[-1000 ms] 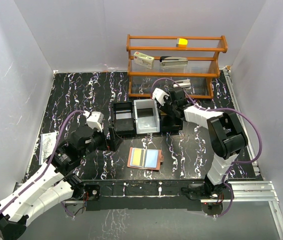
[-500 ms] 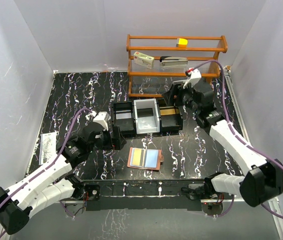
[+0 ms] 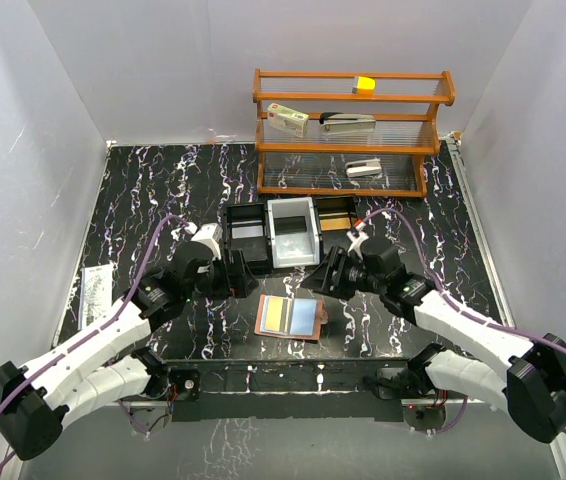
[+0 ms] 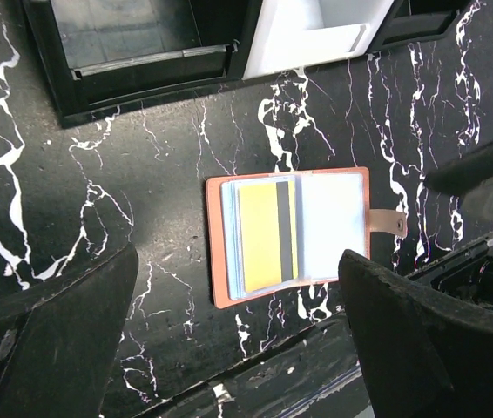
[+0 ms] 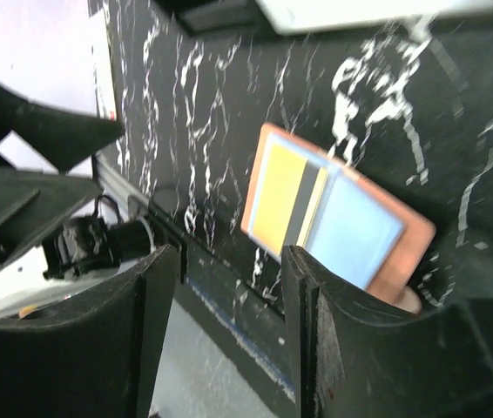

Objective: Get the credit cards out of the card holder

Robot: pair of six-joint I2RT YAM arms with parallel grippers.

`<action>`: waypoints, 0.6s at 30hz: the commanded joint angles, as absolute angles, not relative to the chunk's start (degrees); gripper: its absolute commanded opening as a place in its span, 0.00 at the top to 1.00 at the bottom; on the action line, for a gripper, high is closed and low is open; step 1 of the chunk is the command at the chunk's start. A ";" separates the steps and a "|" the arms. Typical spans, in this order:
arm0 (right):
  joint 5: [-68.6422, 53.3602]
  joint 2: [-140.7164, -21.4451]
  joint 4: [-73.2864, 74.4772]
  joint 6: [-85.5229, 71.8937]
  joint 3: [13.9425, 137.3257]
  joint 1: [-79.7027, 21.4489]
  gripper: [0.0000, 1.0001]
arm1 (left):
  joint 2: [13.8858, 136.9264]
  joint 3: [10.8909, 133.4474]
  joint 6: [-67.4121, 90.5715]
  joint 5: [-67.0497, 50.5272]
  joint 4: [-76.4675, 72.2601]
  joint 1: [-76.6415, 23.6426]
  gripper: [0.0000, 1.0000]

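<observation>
Card holder [image 4: 288, 235]: lies open and flat on the worktop [image 3: 163, 190], close to the front edge and between the 2 arms, snap tab [image 4: 388, 223] sticking out sideways.
Credit cards: a yellow-orange card [image 4: 266, 235] with a dark stripe sits in 1 pocket over paler ones. A pale blue card [image 4: 332, 226] fills the other pocket. None is out yet.
Left claw [image 3: 235, 275]: fingers wide apart, empty, hovering just beside the holder.
Right claw [image 3: 321, 283]: fingers partly apart, nothing between them, near the holder's other side.
Risk, sliding: nothing pins the holder, so a pull on 1 card would likely drag the whole holder along.
Risk, mis-grip: the cards lie thin and flush, so a finger may skid over them or pinch 2 together.
Risk, collision: 2 claws closing on 1 small target could strike each other.
</observation>
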State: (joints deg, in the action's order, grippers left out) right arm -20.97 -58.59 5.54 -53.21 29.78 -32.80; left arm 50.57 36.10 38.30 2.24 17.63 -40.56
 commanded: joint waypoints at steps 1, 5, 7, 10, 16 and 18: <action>-19.74 -58.42 0.93 -59.07 28.32 -38.42 0.52 | 52.21 35.91 39.91 -0.68 15.76 -40.25 0.03; -19.42 -61.28 -1.89 -60.75 27.99 -41.22 0.55 | 52.56 35.82 40.34 -1.22 14.37 -40.25 0.04; -19.69 -63.49 -3.28 -61.70 28.16 -41.98 0.56 | 52.67 35.99 40.51 -1.23 14.39 -40.22 0.05; -20.56 -67.15 -7.40 -63.63 27.91 -43.10 0.59 | 52.67 36.42 40.44 -1.79 15.24 -40.25 0.06; -22.46 -73.66 -10.32 -63.14 28.83 -44.67 0.59 | 53.31 35.33 40.18 -5.55 15.41 -40.24 0.12; -21.61 -75.39 -9.76 -62.86 29.21 -45.11 0.59 | 53.33 35.16 40.25 -6.32 15.15 -40.25 0.13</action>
